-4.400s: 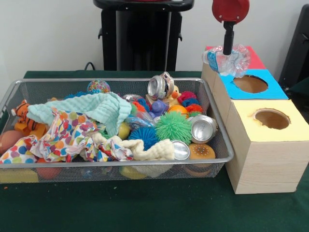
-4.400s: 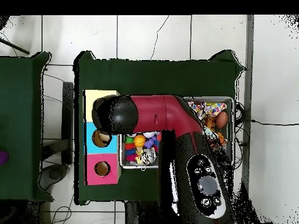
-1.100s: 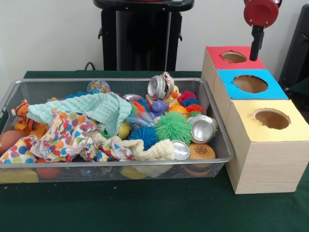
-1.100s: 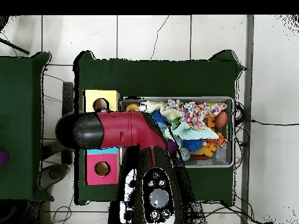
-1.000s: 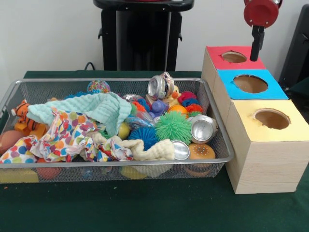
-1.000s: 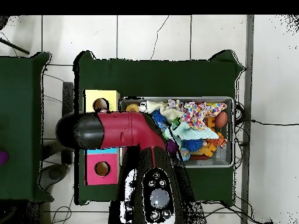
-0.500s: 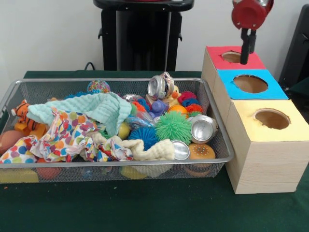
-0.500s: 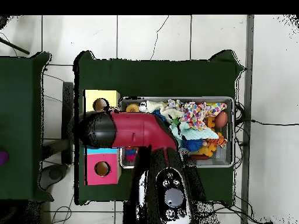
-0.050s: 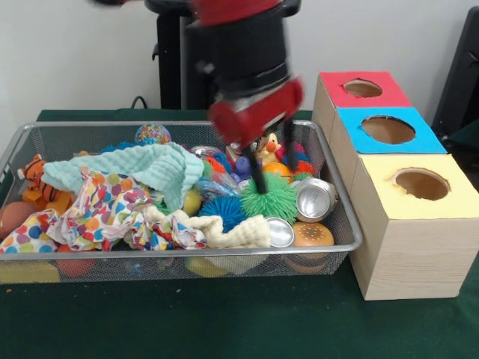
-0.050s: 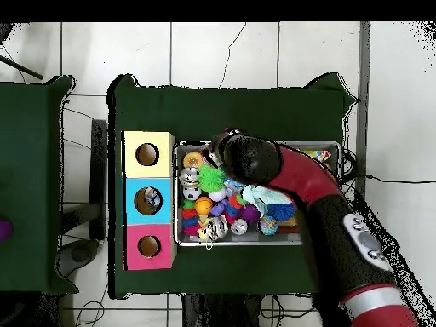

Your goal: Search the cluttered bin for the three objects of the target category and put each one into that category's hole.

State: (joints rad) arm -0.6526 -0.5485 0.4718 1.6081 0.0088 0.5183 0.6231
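In the wire-mesh bin (image 9: 150, 254) on the green desk (image 9: 224, 321), front view: the red-bodied gripper (image 9: 273, 166) hangs low over the clutter at the end of the bin nearest the row of 3 wooden boxes (image 9: 404, 262). Its 2 dark fingers (image 9: 259, 178) stand apart, with nothing clamped between them.

The pictures do not name the target category, so the next pick is a judgement. The green spiky rubber ball (image 9: 271, 198) lies directly under the gripper, just below the fingertips. It is round, has no long axis, and its soft spikes are likely to yield under grip.

2 crushed silver metal cans are also candidates. The larger can (image 9: 314, 199) lies just beside the ball on the box side, its round end turned toward the front camera. The smaller can (image 9: 281, 233) lies nearer the front rim, against a cream cloth (image 9: 232, 233). A short sideways shift would bring either can under the gripper.

Overhead view: the red and black arm (image 10: 315, 183) crosses the bin (image 10: 272, 243) and hides the gripper. The green spiky ball (image 10: 210, 177) shows just clear of the arm's black end, on the side toward the boxes. The blue-topped box's hole (image 10: 146, 200) shows a pale object inside; the red and yellow holes look dark.
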